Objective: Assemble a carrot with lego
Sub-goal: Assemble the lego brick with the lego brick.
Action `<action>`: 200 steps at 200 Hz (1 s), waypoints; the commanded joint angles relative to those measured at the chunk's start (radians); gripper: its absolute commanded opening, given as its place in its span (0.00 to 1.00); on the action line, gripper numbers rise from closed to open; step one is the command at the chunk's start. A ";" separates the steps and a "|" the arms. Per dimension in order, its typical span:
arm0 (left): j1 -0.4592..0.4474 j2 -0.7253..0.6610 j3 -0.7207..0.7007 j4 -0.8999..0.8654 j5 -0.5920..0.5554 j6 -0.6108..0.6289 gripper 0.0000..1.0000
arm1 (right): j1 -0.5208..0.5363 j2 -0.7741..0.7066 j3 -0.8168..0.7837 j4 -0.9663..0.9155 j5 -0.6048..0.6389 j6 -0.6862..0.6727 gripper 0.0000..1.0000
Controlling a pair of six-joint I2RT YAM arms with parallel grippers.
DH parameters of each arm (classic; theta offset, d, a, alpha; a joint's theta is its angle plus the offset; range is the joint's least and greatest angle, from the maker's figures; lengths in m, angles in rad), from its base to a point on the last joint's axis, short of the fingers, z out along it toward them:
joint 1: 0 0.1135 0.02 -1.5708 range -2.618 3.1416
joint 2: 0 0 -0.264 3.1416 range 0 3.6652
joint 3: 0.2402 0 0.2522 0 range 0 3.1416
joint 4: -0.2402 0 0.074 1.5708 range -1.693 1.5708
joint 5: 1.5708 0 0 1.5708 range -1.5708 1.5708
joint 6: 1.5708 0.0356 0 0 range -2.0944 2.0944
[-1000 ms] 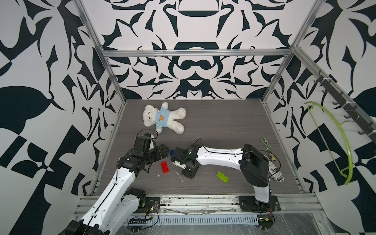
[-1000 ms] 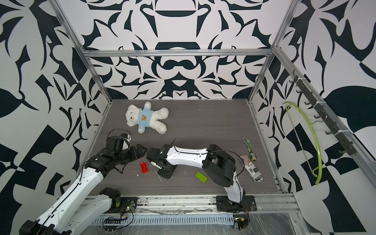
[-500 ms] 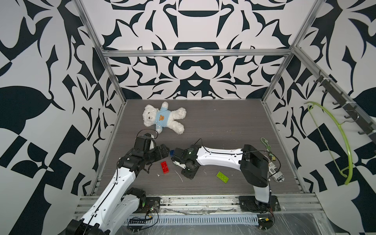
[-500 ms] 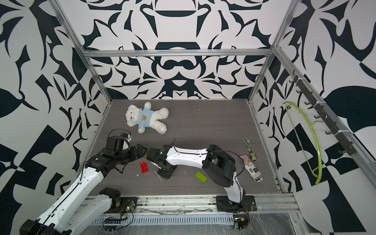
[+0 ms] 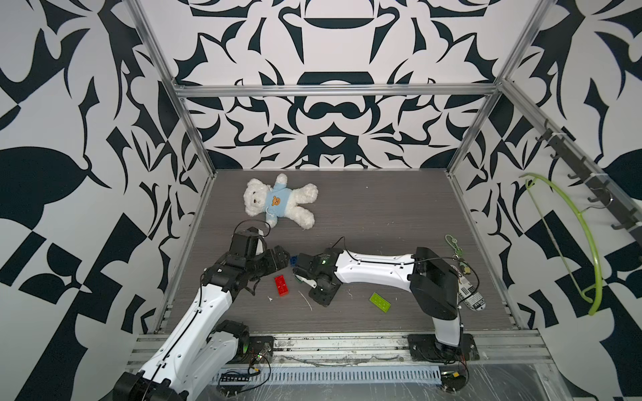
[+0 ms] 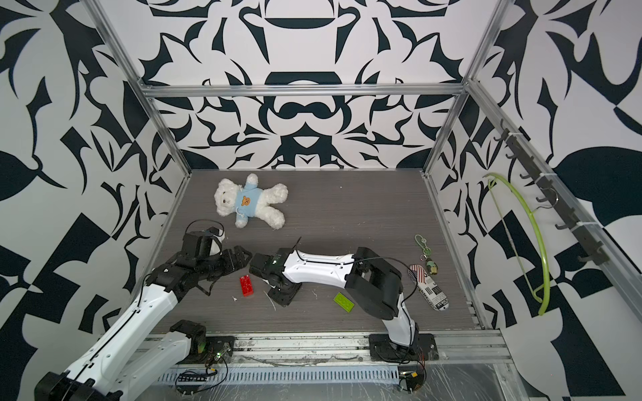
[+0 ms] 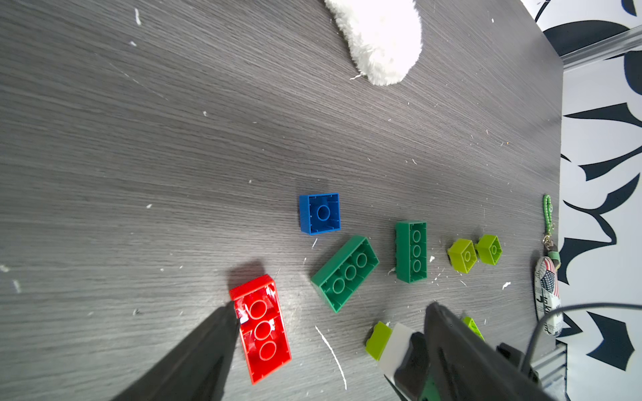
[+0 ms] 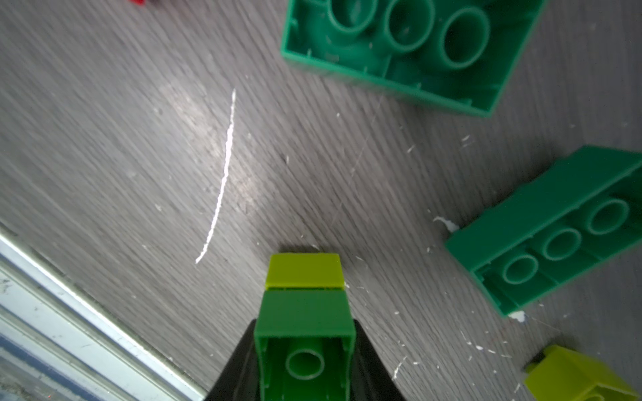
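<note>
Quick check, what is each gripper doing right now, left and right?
Left gripper: open, holding nothing; the red brick lies by one finger.
Right gripper: closed on a joined green and lime brick stack.

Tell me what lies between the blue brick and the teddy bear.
Nothing but bare table with a few white specks, as the left wrist view shows, from the blue brick to the bear.

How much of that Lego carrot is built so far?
Barely begun: a two-brick stack, lime on green, is clamped in the right gripper. The open left gripper is at the red brick; the blue brick and dark green bricks lie loose.
</note>
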 commanded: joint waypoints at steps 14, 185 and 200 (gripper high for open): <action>0.004 0.003 -0.012 0.011 0.014 0.006 0.91 | 0.006 -0.032 0.010 0.022 0.001 0.030 0.32; 0.004 0.004 -0.012 0.010 0.015 0.006 0.91 | 0.014 -0.031 -0.083 0.112 0.048 0.038 0.35; 0.004 0.004 -0.012 0.011 0.015 0.008 0.91 | 0.015 -0.016 -0.084 0.110 0.043 0.036 0.34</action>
